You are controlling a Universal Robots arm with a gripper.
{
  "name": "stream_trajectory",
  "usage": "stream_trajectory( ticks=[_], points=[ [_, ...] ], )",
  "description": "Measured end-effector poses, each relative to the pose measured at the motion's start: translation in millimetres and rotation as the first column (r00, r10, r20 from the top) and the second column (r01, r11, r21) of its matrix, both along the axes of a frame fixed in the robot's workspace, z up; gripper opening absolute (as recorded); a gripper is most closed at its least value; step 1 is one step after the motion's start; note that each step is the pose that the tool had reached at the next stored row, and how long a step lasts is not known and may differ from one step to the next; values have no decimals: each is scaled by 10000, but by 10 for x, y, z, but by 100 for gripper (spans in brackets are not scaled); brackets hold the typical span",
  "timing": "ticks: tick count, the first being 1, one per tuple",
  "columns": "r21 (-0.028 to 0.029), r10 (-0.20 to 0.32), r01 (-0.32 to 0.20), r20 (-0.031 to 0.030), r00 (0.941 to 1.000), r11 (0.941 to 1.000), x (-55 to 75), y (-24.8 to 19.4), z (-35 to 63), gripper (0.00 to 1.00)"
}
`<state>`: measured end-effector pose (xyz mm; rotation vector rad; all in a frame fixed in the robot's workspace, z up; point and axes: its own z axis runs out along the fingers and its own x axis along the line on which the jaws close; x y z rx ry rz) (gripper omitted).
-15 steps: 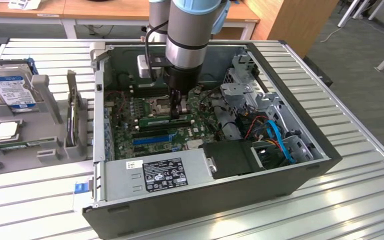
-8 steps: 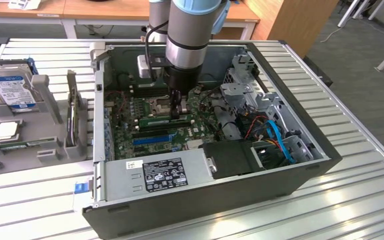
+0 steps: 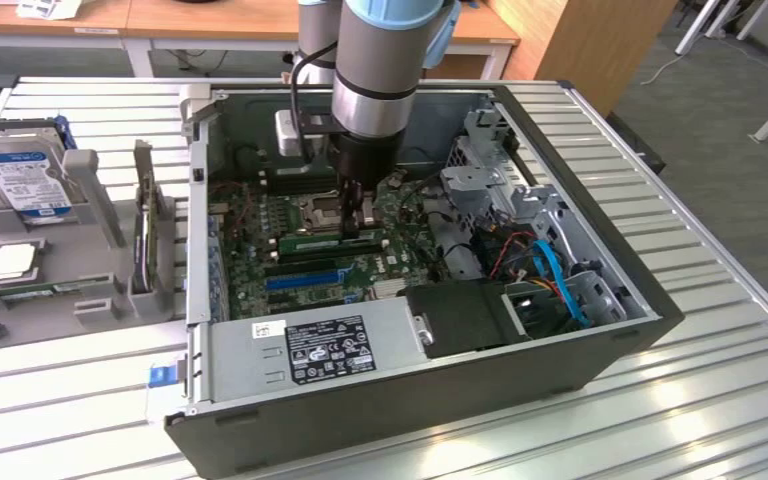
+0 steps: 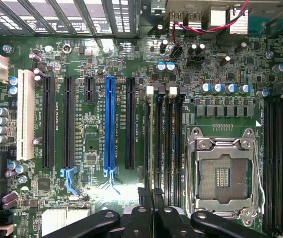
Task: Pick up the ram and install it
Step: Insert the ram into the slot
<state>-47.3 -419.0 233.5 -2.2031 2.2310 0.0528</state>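
At the exterior view's centre, the gripper, jaws nearly closed, pinches the ram upright over the black memory slots of the motherboard.

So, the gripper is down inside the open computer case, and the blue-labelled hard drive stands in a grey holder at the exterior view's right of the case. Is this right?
Not quite. The exterior view shows the hard drive at that view's left of the case, not its right. The rest holds: the gripper is down inside the case.
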Motion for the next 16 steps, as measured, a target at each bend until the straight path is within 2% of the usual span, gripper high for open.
stream_trajectory(
  ticks=[16],
  points=[
    [1, -86, 86, 0, 10000, 10000, 0, 0, -7, 11]
  ],
)
